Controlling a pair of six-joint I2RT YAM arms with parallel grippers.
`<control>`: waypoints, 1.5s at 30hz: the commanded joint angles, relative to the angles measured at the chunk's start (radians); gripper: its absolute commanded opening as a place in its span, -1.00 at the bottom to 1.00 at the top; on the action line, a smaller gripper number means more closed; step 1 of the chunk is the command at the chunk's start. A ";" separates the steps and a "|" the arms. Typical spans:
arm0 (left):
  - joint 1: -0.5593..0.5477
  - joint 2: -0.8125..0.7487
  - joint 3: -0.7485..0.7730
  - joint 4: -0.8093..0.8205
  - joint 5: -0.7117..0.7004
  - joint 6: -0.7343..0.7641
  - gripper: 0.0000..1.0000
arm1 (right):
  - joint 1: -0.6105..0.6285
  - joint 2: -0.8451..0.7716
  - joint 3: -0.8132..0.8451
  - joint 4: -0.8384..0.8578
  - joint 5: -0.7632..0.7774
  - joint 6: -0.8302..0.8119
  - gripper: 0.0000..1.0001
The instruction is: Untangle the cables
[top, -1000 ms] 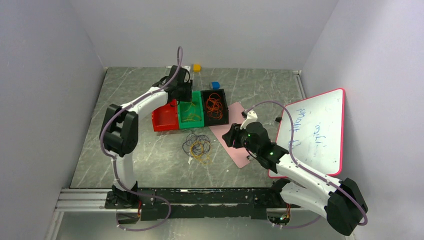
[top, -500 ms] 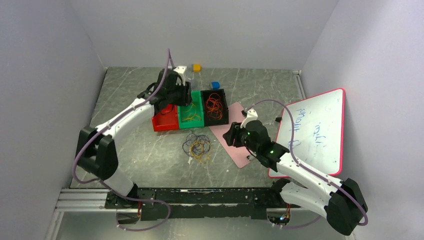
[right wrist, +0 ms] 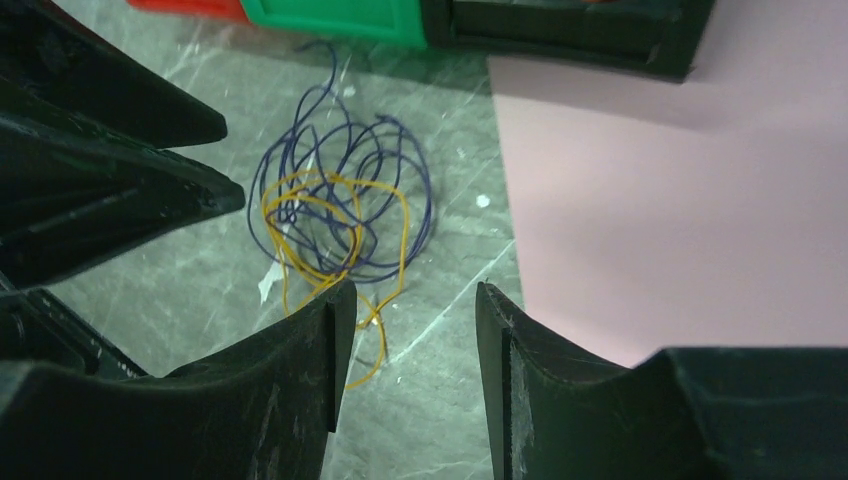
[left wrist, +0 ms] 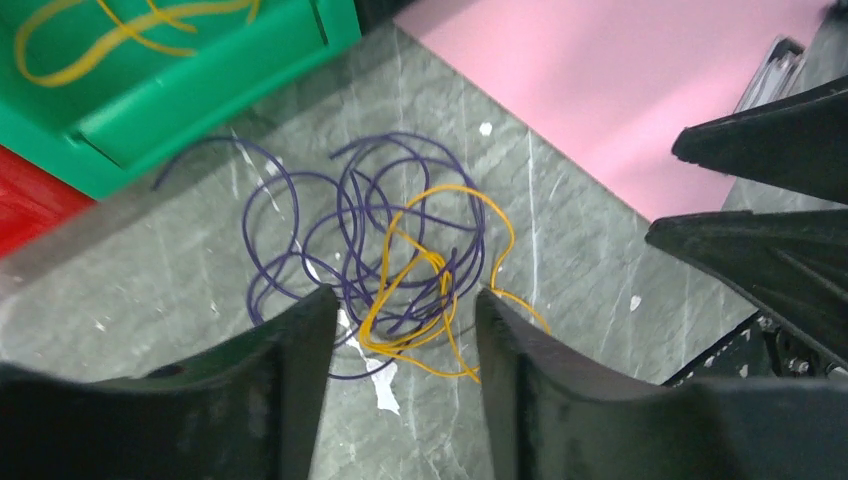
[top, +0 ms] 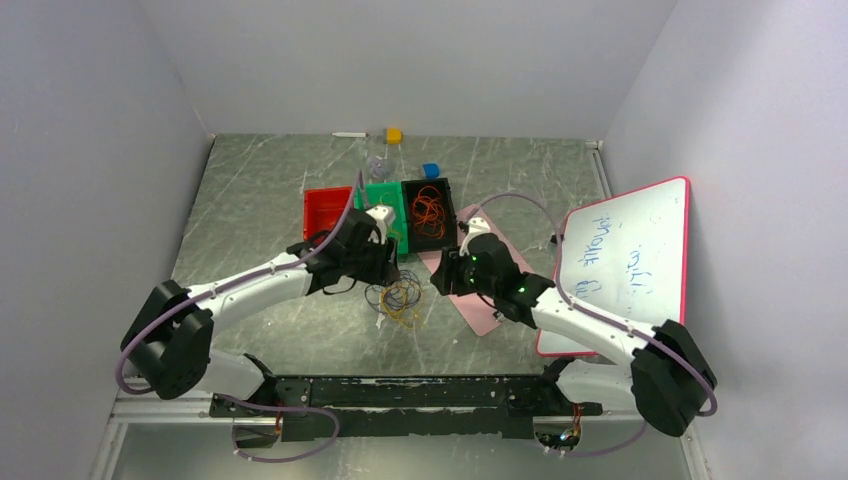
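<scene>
Left wrist view: my left gripper (left wrist: 405, 300) hangs spread and empty over limp, light cables (left wrist: 370, 230); I'd pinch the yellow loop (left wrist: 438, 262) between my fingertips.

My right gripper (right wrist: 415, 295) hangs with both fingers apart and nothing between them, near the cables (right wrist: 335, 220) (purple loops laced with yellow) lying on the grey table (right wrist: 450, 130). The left gripper (right wrist: 232, 163) points in from the left, fingers parted. A pink sheet (right wrist: 680, 200) lies right; a green bin (right wrist: 335, 18) edges the top
</scene>
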 commanded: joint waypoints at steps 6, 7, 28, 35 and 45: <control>-0.046 0.010 -0.086 0.083 -0.086 -0.050 0.33 | 0.098 0.142 -0.058 0.165 -0.056 0.116 0.02; -0.045 0.020 -0.091 0.092 -0.082 -0.047 0.34 | 0.104 0.163 -0.066 0.182 -0.054 0.131 0.02; -0.049 0.165 -0.147 0.168 -0.116 -0.071 -0.25 | 0.114 0.337 -0.083 0.329 0.024 0.240 -0.34; -0.048 0.161 -0.156 0.172 -0.123 -0.075 -0.26 | 0.113 0.385 -0.062 0.351 0.015 0.236 -0.41; -0.048 0.171 -0.160 0.181 -0.110 -0.071 -0.30 | 0.113 0.440 -0.042 0.382 -0.002 0.222 -0.46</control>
